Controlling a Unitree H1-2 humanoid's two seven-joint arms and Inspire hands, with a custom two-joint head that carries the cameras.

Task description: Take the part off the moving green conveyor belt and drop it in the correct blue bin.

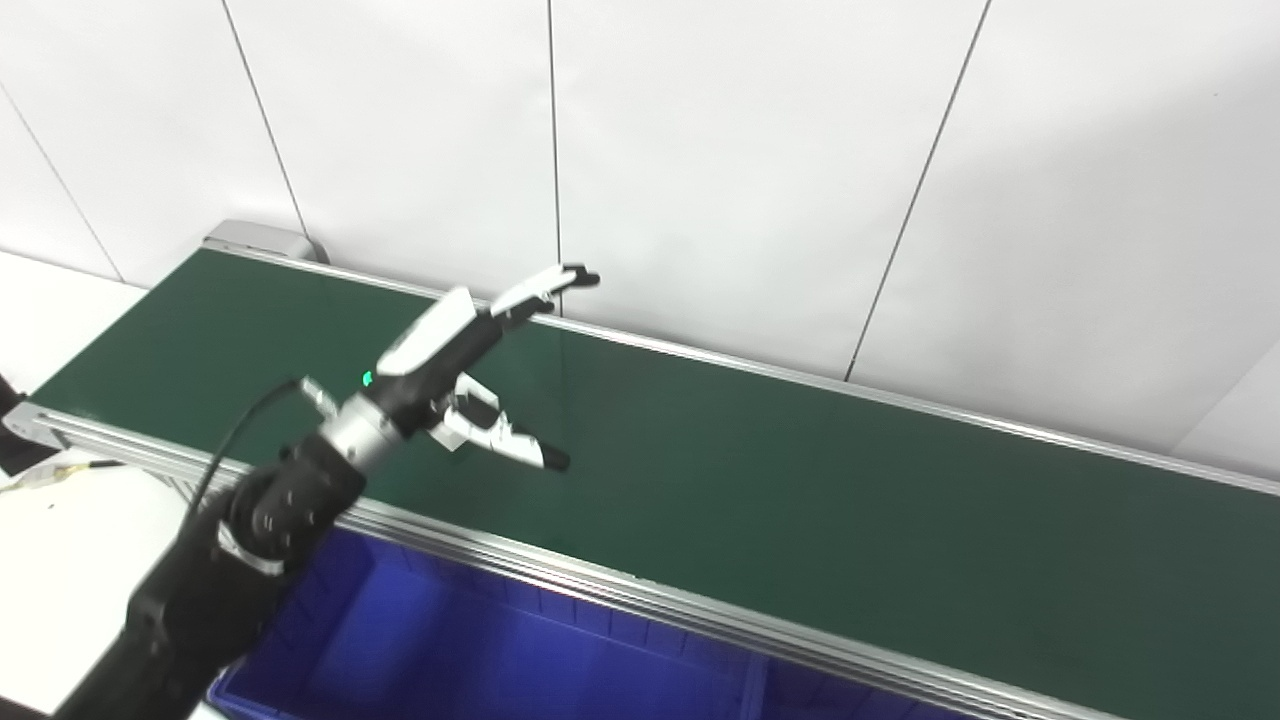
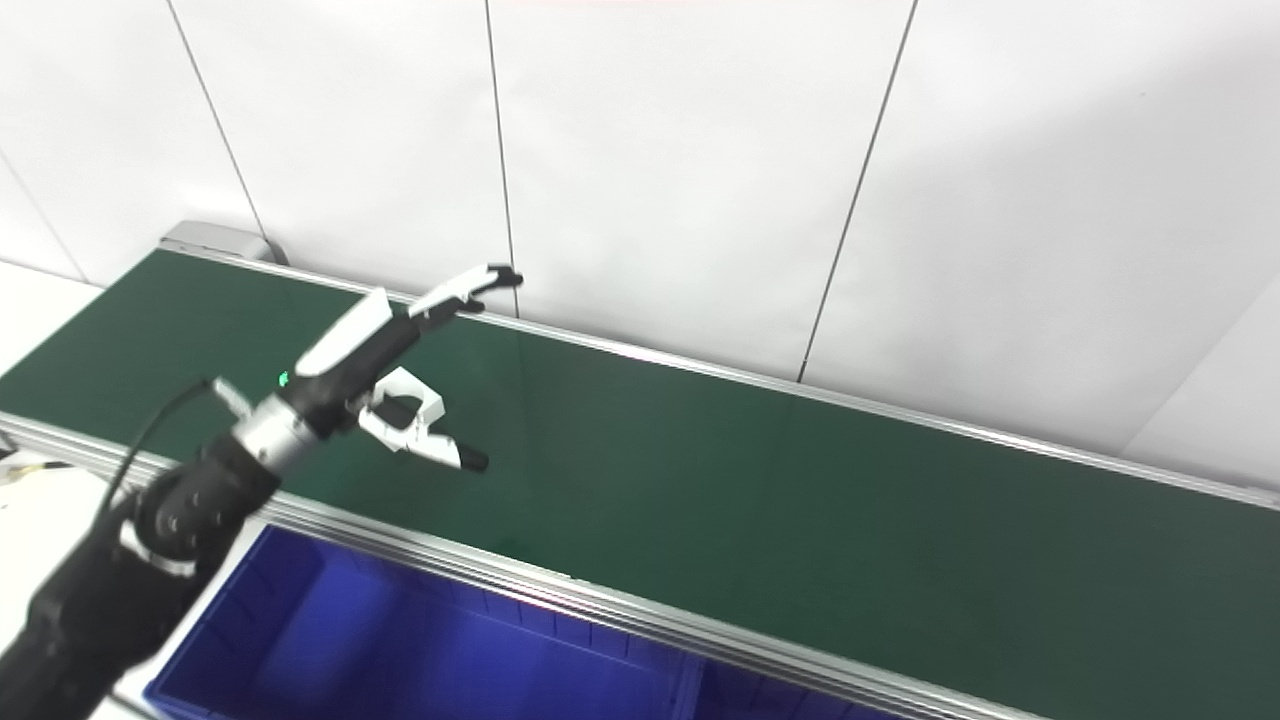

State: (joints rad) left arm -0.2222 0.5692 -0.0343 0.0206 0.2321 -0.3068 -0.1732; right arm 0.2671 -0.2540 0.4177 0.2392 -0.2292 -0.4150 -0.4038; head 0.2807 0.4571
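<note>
My left hand [image 1: 470,370] hovers above the left part of the green conveyor belt [image 1: 800,500], open, its fingers stretched toward the wall and its thumb spread low over the belt. It holds nothing. The same left hand [image 2: 395,370] shows in the right eye view. A white part is visible on the belt, partly hidden behind the thumb. A blue bin [image 1: 480,650] lies below the belt's near rail, at the bottom of the picture. My right hand is out of view.
An aluminium rail [image 1: 600,580] borders the belt's near side and another runs along the far side by the white panelled wall [image 1: 750,150]. A white tabletop [image 1: 60,560] with a cable lies at the left.
</note>
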